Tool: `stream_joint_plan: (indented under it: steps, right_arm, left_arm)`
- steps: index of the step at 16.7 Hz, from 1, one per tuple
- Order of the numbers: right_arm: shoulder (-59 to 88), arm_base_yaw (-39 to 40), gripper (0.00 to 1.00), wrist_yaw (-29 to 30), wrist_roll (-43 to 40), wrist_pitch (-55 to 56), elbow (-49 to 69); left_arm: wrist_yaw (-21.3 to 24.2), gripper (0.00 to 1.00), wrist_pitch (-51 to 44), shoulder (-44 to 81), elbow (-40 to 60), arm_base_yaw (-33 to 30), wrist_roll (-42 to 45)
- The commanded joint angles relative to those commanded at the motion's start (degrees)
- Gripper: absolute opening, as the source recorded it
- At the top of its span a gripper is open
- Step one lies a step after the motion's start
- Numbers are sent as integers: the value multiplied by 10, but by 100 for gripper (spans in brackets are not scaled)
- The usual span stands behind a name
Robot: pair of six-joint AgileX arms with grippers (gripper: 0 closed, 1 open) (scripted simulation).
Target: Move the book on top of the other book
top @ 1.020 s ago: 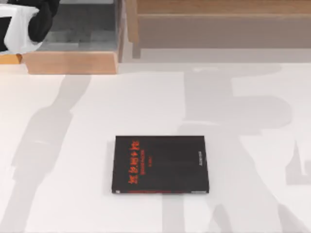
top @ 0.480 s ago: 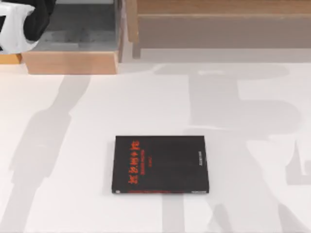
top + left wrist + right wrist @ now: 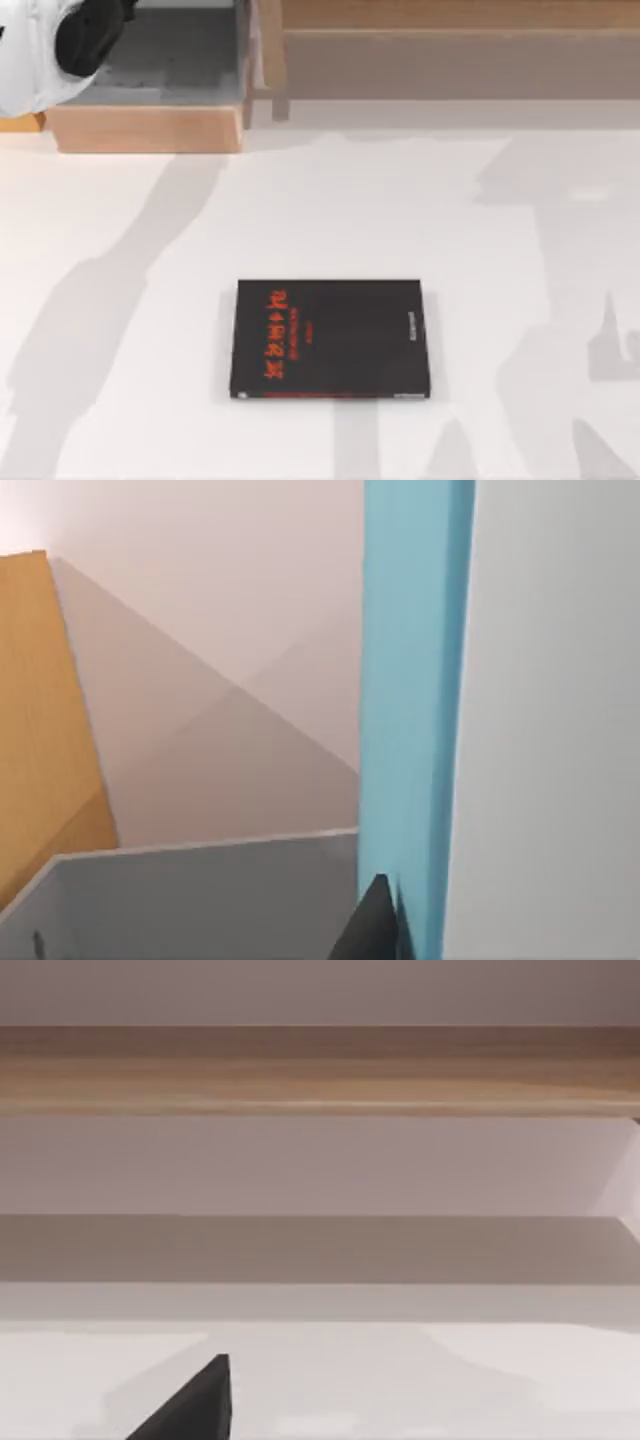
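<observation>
The other book (image 3: 331, 339), black with red lettering, lies flat on the white table at the middle of the top view. The book (image 3: 410, 700), light blue with white page edges (image 3: 550, 740), stands upright close before the left wrist camera. My left gripper (image 3: 400, 935) is shut on it, and one black fingertip (image 3: 375, 920) presses against the blue cover while the rest is hidden. In the top view my left arm (image 3: 45, 45) sits over the wooden box at the far left back. A dark part of my right gripper (image 3: 195, 1405) shows above the table, facing the wooden shelf.
A wooden box (image 3: 145, 125) with a grey inside stands at the back left. A long wooden shelf (image 3: 450, 50) runs along the back right. An orange wooden panel (image 3: 40, 710) and a grey wall (image 3: 200, 900) are close to the held book.
My left arm has turned and shifted a little at the back left corner. The arm shadows on the table have swung, the right one moving off to the right. The black book lies unmoved.
</observation>
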Motion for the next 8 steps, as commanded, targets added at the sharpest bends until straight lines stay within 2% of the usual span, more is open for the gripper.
stream_joint_plan:
  steps: [5, 8]
  right_arm:
    - [0, 0, 100, 0, 0, 0, 0]
    - [0, 0, 100, 0, 0, 0, 0]
  left_arm:
    - [-159, 0, -62, -134, -76, -144, 160]
    - [-235, 0, -119, -163, -143, -242, 238]
